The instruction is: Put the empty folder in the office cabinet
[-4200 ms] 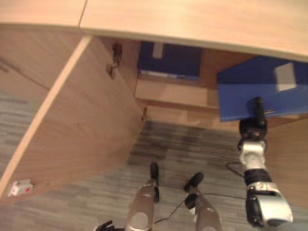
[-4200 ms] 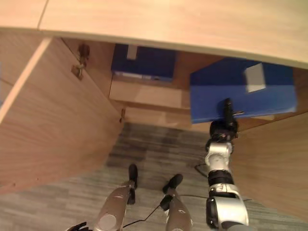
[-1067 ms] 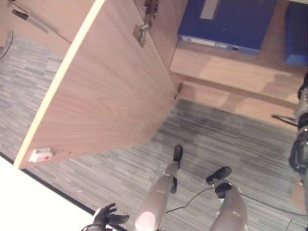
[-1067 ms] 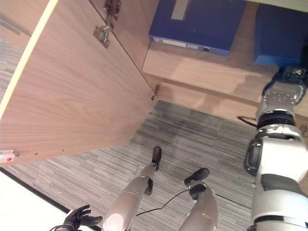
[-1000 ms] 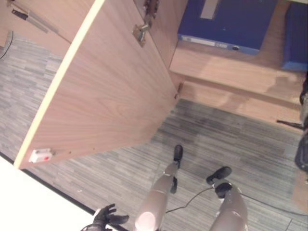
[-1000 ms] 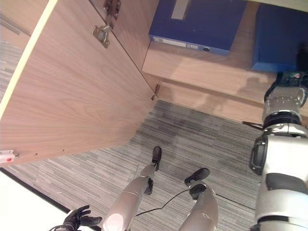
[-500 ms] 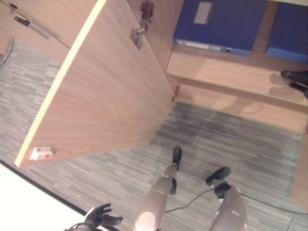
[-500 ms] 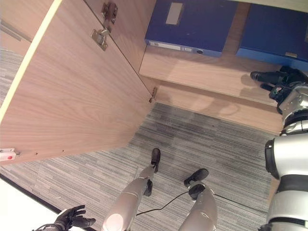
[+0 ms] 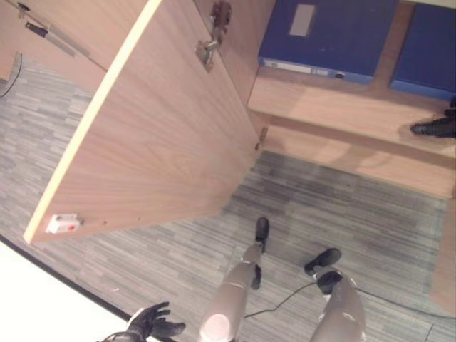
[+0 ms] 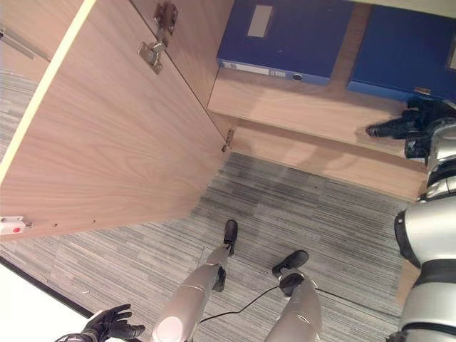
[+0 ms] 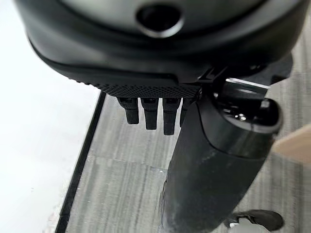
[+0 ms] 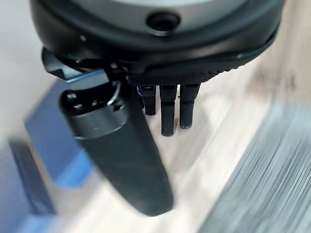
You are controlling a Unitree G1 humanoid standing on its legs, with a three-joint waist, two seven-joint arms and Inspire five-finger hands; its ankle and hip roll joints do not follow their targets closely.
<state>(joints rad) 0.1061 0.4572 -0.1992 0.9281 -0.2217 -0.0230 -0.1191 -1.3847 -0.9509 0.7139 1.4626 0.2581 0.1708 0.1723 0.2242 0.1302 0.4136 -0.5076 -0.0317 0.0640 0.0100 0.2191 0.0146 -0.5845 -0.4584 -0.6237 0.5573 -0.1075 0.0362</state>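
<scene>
Two blue folders lie on the cabinet shelf: one folder toward the shelf's door-side end, and the other folder at the shelf's right end, just behind the right hand. Which of them is the empty one I cannot tell for certain, though the right-end folder, nearest the hand, is the likelier; either way it sits inside the cabinet, free of both hands. By its look it is a stiff board binder, and empty it should be light, rigid enough to slide or push by an edge, with smooth covers that may slip under a loose hold; the spine or the front edge facing the room is the best place to take it. The right hand hovers at the shelf's front edge with fingers straight and thumb out, holding nothing. The cabinet door stands wide open on the left. The left hand hangs low over the carpet, fingers relaxed and spread, empty.
</scene>
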